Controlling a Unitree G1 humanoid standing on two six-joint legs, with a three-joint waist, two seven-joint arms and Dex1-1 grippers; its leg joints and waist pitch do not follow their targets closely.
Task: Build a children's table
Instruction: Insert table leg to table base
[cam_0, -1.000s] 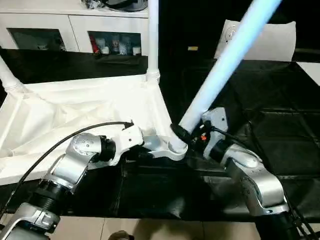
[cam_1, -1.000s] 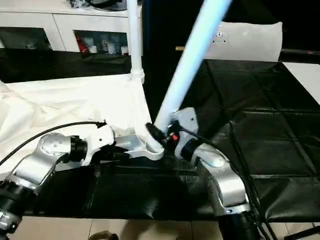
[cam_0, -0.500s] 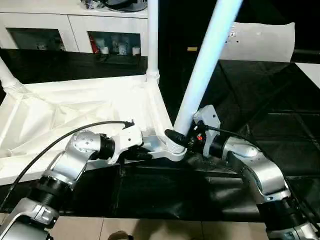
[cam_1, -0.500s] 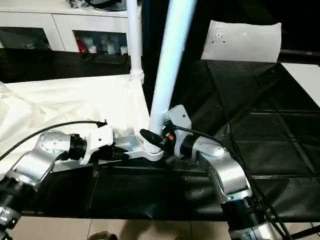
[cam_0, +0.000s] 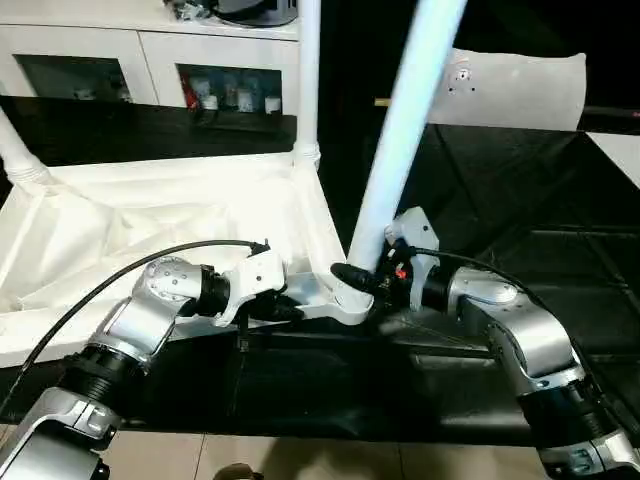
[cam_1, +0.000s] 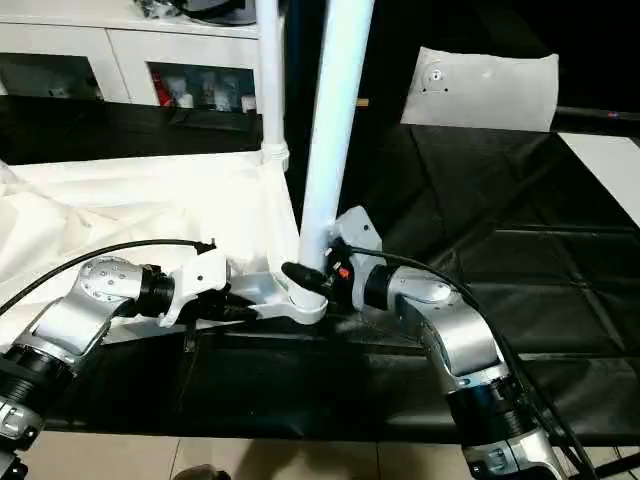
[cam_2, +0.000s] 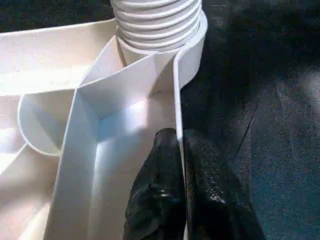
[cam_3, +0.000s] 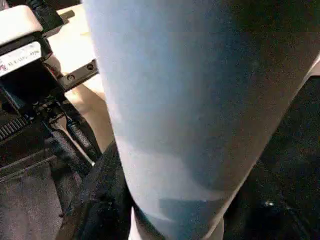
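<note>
Left eye view: the small white plastic children's table (cam_0: 150, 225) lies upside down on the large black-covered work table (cam_0: 560, 260), ribbed underside up. Two long white tubular legs already stand in far corner sockets: one at the back corner (cam_0: 307, 80), one cut off at the picture's left edge (cam_0: 18, 155). A third tapered white leg (cam_0: 400, 150) leans slightly, its lower end in the near corner socket (cam_0: 345, 295). The right gripper (cam_0: 362, 280) is half-open around that leg's base, fingers clasping it. The left gripper (cam_0: 285, 305) is nearly closed, pinching the tabletop's near rim just beside the socket. Fourth leg unaccounted for; probably more than half done, and this leg likely needs screwing home.

Right eye view: same layout; white cabinet with glass doors (cam_1: 130, 60) behind, a white pad (cam_1: 480, 90) on the far table.

Left wrist view: black fingertips (cam_2: 170, 165) straddle the thin white rim wall; the leg's threaded end (cam_2: 157, 25) sits in the socket, threads exposed, so not fully seated.

Right wrist view: the leg (cam_3: 190, 100) fills most of the frame; a dark finger (cam_3: 107, 185) hugs one side, the other finger hidden. The tops of all the legs are cut off.
</note>
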